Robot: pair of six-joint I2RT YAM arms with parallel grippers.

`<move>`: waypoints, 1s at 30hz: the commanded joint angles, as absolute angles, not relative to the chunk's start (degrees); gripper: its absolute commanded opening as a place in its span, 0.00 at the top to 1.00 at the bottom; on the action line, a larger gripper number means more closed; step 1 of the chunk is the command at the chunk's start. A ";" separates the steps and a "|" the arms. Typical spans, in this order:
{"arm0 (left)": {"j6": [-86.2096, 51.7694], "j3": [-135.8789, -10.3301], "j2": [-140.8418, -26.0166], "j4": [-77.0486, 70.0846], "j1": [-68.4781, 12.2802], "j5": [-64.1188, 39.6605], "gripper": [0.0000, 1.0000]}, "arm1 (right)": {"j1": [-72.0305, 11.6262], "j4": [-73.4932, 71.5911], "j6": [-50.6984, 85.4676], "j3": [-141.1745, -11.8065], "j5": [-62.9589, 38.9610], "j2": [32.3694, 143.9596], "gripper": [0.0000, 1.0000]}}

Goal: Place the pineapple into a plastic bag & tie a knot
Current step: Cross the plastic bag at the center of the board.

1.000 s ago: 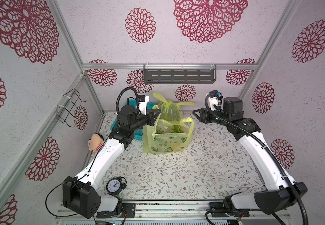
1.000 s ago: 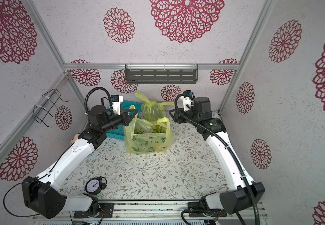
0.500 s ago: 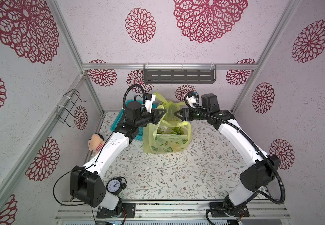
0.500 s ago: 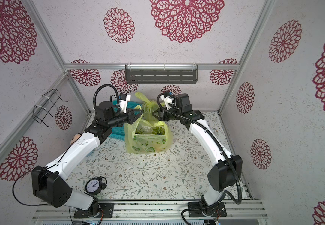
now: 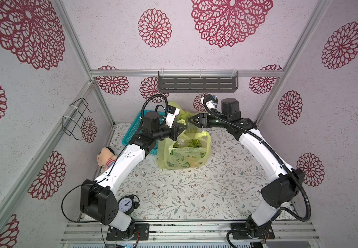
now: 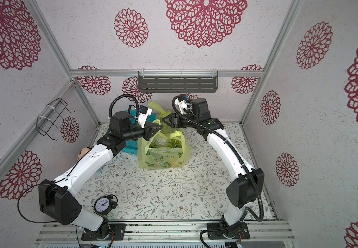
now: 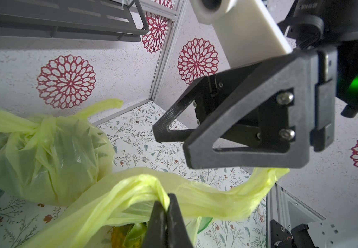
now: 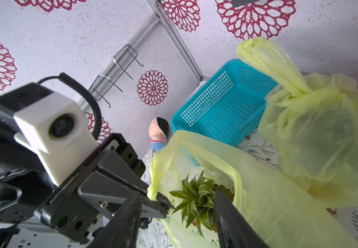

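A yellow-green plastic bag (image 5: 184, 155) (image 6: 163, 155) with avocado prints stands on the floral table. The pineapple is inside it, its green crown (image 5: 192, 142) (image 6: 171, 143) (image 8: 197, 197) showing through the open mouth. My left gripper (image 5: 184, 127) (image 6: 160, 128) (image 7: 167, 204) is shut on one of the bag's handles and holds it up. My right gripper (image 5: 187, 119) (image 6: 164, 120) (image 8: 175, 194) hangs open just above the bag's mouth, facing the left gripper tip to tip, with nothing gripped. The other handle (image 7: 259, 182) lies loose under the right gripper (image 7: 171, 143).
A second yellow-green bag (image 5: 186, 114) (image 7: 45, 154) (image 8: 324, 139), tied shut, sits right behind. A blue basket (image 5: 134, 128) (image 8: 221, 107) is at the back left, a doll (image 5: 106, 157) by the left wall, a clock (image 5: 126, 205) at the front left. A grey shelf (image 5: 197, 83) hangs on the back wall.
My right arm has swung in from the right to just over the bag's mouth, close to the left gripper. The left gripper has shifted slightly, keeping its hold on the handle.
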State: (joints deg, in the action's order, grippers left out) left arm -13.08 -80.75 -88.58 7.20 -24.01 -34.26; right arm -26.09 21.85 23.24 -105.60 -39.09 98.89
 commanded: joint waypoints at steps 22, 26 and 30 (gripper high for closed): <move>-9.03 -81.58 -88.34 8.79 -24.23 -35.33 0.85 | -28.16 23.26 22.76 -111.40 -41.03 102.38 1.00; -8.89 -76.62 -83.73 7.18 -24.20 -33.78 0.61 | -26.35 22.70 22.68 -112.23 -40.88 103.12 1.00; -8.41 -73.48 -80.07 6.53 -24.19 -34.06 0.43 | -24.97 22.46 22.04 -113.72 -43.12 105.15 1.00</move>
State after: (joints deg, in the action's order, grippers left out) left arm -9.76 -74.22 -83.18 8.36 -24.01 -34.00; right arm -26.11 23.92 23.51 -110.76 -41.89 104.07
